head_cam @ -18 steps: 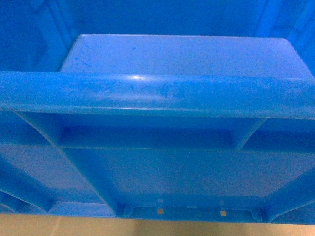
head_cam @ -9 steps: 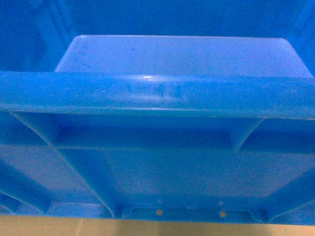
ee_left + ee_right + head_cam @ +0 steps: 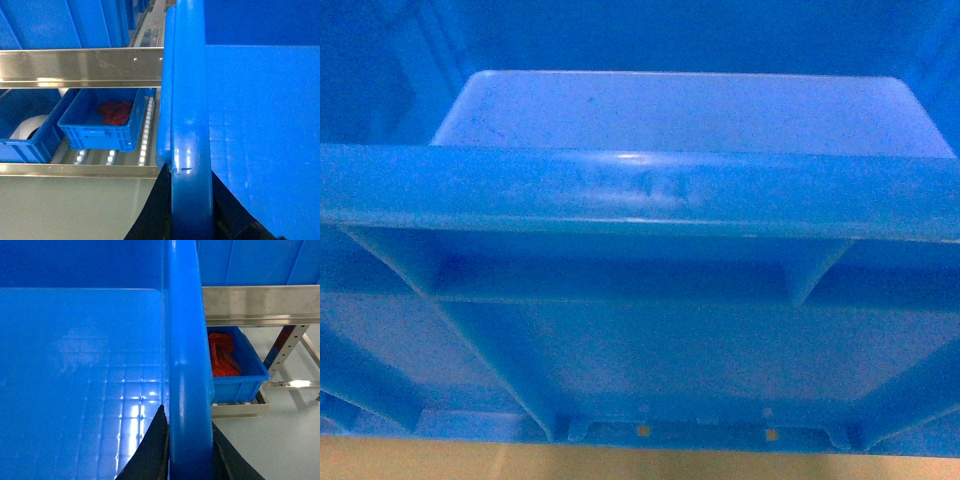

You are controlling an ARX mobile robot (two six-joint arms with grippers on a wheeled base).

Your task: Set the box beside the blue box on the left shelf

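Head view: the box (image 3: pixel 640 190) fills the frame. Its thick near rim runs across the middle, the ribbed outer wall lies below it, and the pale smooth inner floor lies above it. A strip of light floor (image 3: pixel 620 465) shows along the bottom edge.

Left wrist view: the left tool (image 3: pixel 192 210) is clenched on the box's left rim, with one dark finger on the outer side and one on the inner side of the rim. The box interior lies to the right of the rim. To the left stands a steel-framed rack (image 3: pixel 80 65). Its lower level carries white rollers (image 3: pixel 145 135) and a small blue crate (image 3: pixel 102 120) holding red items (image 3: pixel 116 112). A second blue crate (image 3: pixel 25 125) stands just beside it on the left.

Right wrist view: the right tool (image 3: pixel 187 450) is clenched on the box's right rim, with dark fingers on both sides of it. The glossy inner floor lies to the left. To the right, a blue crate with red contents (image 3: pixel 235 365) sits on the rack's lower level, beneath a steel rail (image 3: pixel 260 305).

The box is held between both tools, in front of the rack and apart from it.
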